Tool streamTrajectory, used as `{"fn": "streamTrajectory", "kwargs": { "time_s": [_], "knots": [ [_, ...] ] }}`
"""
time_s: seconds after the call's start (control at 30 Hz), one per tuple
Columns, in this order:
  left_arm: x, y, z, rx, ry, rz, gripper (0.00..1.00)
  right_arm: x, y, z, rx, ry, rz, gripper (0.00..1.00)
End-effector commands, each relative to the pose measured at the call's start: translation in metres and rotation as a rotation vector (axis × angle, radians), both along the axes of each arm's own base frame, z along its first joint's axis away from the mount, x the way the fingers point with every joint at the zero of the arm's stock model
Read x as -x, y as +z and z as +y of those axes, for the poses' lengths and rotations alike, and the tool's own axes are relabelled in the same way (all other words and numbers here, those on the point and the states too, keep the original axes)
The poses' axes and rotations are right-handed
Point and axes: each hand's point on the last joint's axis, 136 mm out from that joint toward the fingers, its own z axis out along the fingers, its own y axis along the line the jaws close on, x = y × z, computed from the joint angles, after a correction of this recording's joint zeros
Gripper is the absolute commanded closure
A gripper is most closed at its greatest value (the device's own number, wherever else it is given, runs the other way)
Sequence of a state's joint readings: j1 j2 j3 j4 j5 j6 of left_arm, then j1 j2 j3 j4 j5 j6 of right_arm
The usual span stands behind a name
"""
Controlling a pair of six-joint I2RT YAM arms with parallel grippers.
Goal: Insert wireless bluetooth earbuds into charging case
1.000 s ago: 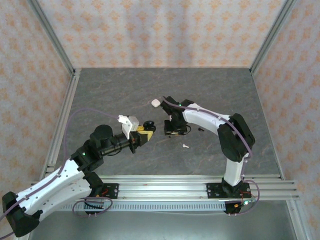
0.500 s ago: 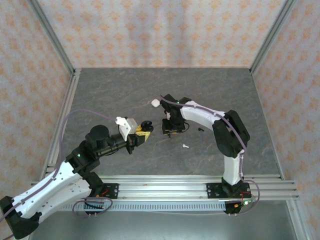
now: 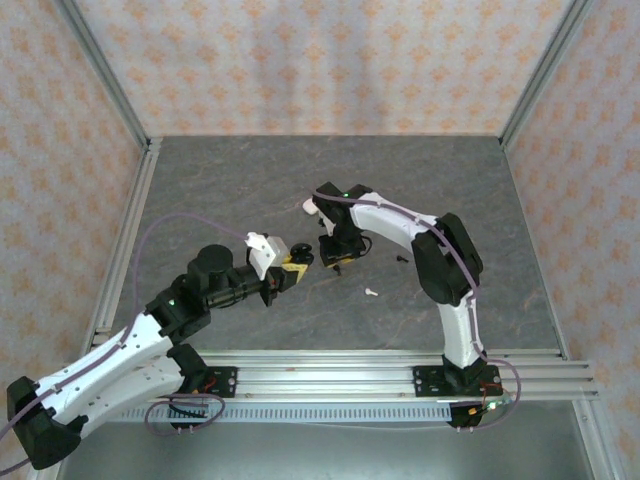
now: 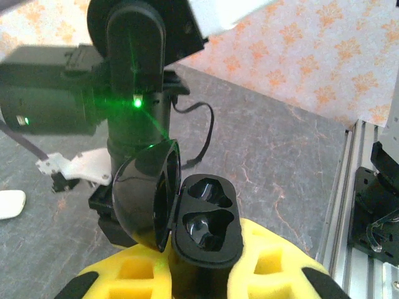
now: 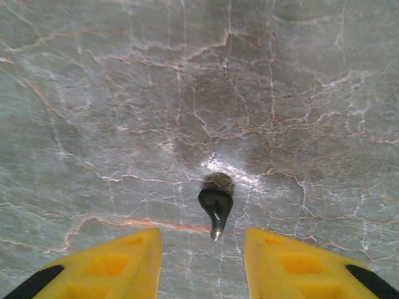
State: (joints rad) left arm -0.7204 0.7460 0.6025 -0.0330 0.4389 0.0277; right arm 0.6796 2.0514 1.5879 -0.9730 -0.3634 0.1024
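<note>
My left gripper (image 3: 294,264) (image 4: 202,265) is shut on a black charging case (image 4: 206,222), holding it off the table. Its lid (image 4: 146,200) stands open to the left and both wells are empty. My right gripper (image 3: 335,252) (image 5: 202,240) points down at the table, open. A small black earbud (image 5: 216,204) lies on the table just ahead of the gap between its yellow fingers (image 5: 118,258), untouched. A white rounded case (image 3: 311,206) (image 4: 11,204) lies on the table behind the right gripper. A tiny white earbud (image 3: 371,293) lies in front of the right arm.
A small dark bit (image 3: 401,258) lies on the grey table (image 3: 220,180) beside the right arm. Patterned walls close off three sides and an aluminium rail (image 3: 330,360) runs along the near edge. The two grippers are close together at the table's middle.
The right gripper has slid a little to the left over the table, still open. The left arm has shifted slightly, keeping the black case in its grip.
</note>
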Motion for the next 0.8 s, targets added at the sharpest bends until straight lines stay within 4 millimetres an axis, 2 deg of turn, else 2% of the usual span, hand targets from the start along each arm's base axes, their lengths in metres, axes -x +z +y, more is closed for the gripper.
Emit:
{"fn": "streamTrajectory", "kwargs": {
  "time_s": [0.0, 0.43, 0.77],
  "knots": [
    [0.001, 0.006, -0.002, 0.041, -0.009, -0.049, 1.00, 0.008, -0.009, -0.015, 0.064, 0.013, 0.060, 0.60],
    [-0.009, 0.002, 0.010, 0.049, 0.084, -0.071, 1.00, 0.006, -0.020, -0.005, 0.041, 0.003, 0.105, 0.61],
    [-0.012, -0.004, 0.009, 0.048, 0.089, -0.072, 1.00, 0.007, -0.029, -0.006, 0.046, -0.031, 0.108, 0.63]
  ]
}}
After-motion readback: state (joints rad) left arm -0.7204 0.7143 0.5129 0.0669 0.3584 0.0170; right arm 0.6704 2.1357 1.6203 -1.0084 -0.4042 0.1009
